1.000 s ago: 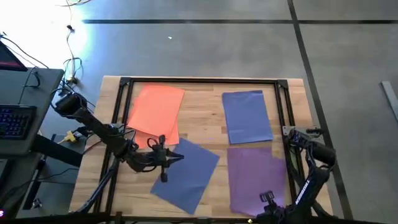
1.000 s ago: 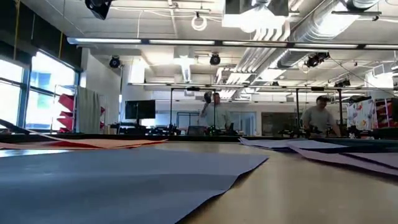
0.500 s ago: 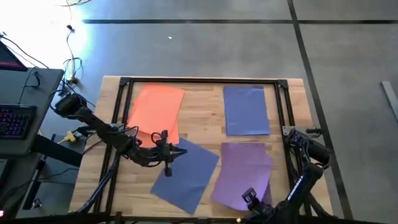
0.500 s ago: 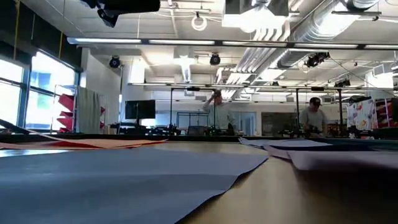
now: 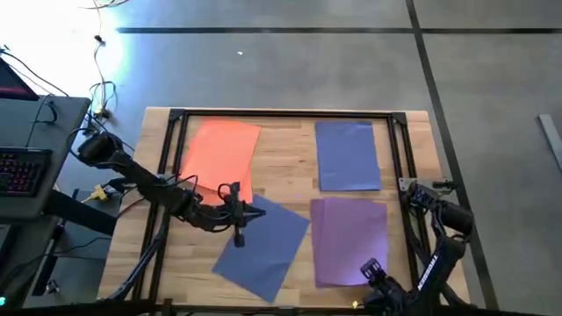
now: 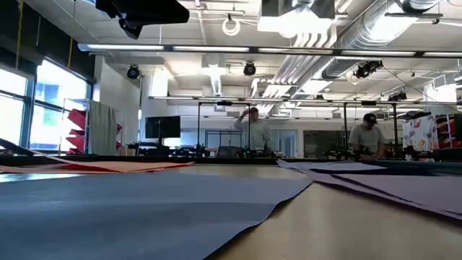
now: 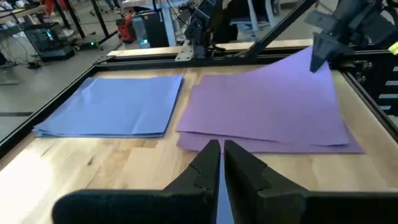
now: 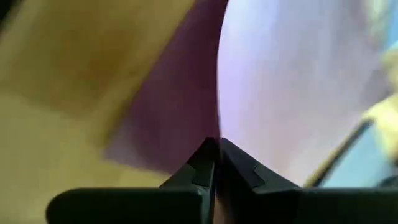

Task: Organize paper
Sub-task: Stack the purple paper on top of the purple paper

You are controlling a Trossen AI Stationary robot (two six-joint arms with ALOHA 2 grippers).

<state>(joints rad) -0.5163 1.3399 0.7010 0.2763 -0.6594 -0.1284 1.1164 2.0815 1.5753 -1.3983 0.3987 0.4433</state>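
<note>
Paper everywhere on this pale, grained wooden bench (image 5: 290, 140), thin flat rectangular sheets in three colours inside a black metal frame (image 5: 281, 115) that runs round the bench top. Taking the orange stack (image 5: 219, 156) as the landmark, it lies matte and smooth at the far corner on the left arm's side. Just nearer than it, and touching its near edge, lies a loose blue sheet (image 5: 263, 241), turned at an angle with one corner pointing away. Across the bench from the orange stack sits a squared blue stack (image 5: 349, 154), and nearer than that, the purple stack (image 5: 349, 239), its top sheet lifted and gently curled at the near corner.

The right pincer (image 5: 369, 270) is at that lifted corner, fingers pressed together on the purple sheet; its wrist view shows the sheet running straight into the closed tips. The left pincer (image 5: 237, 226) hangs over the loose blue sheet, beside the orange stack's near edge, fingers together with only a hairline gap and nothing between them.

Beyond the bench, two people (image 6: 251, 128) stand among workstations under exposed ducts. A keyboard (image 5: 18, 167) on a side desk lies left of the orange stack, cables (image 5: 104, 88) trailing on the floor.
</note>
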